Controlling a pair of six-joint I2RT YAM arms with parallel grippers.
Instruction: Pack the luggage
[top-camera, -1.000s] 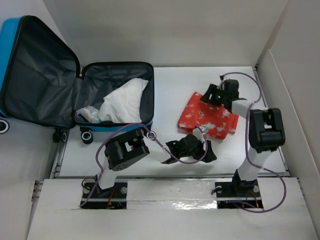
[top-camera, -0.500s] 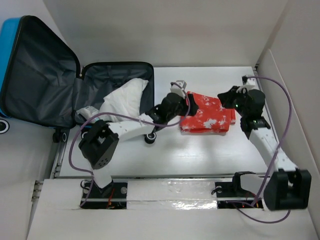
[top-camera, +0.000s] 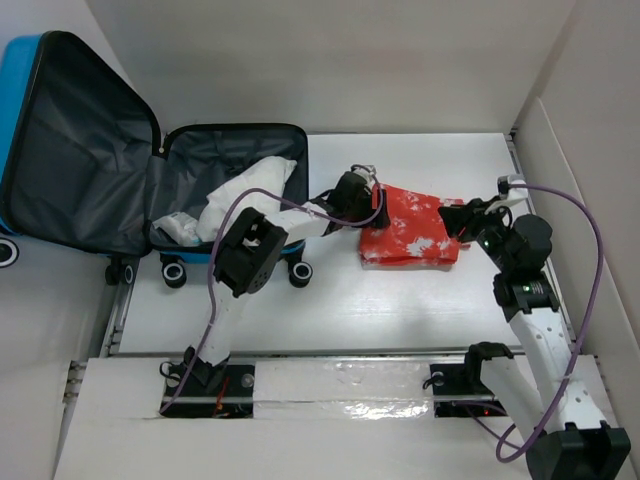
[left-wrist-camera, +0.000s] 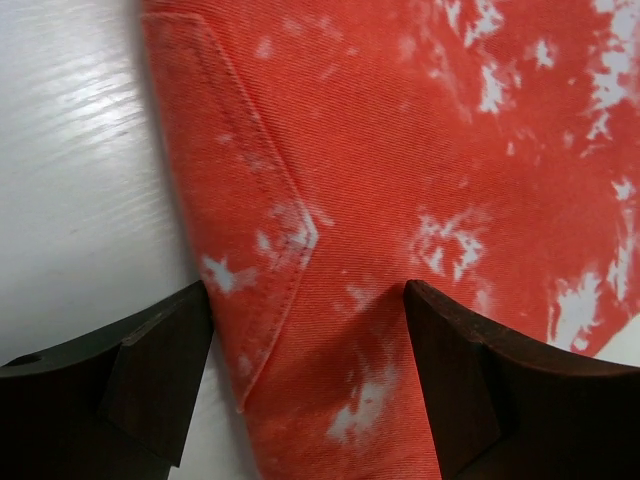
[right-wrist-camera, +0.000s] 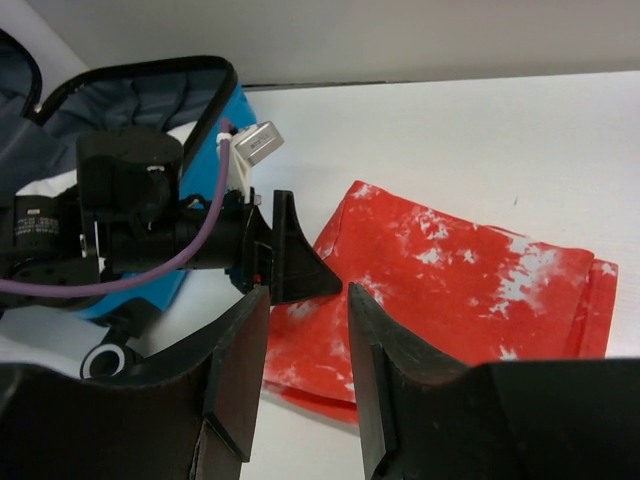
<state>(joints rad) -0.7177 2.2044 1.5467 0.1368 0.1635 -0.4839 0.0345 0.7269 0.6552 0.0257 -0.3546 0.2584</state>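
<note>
The luggage lies open at the left, a blue shell with black lining, and a white cloth lies in its lower half. A folded red garment with white blotches lies on the table to its right. My left gripper is open, and its fingers straddle the garment's left edge low over the table. My right gripper is open and empty at the garment's right end. In the right wrist view it hovers above the garment, facing a left finger.
A small pale patterned item lies beside the white cloth in the luggage. The luggage's wheels stand at the case's near edge. White walls close in the table at the back and right.
My left arm has swung from the table's front up to the garment's left edge. My right arm has risen at the garment's right end. The garment has shifted slightly.
</note>
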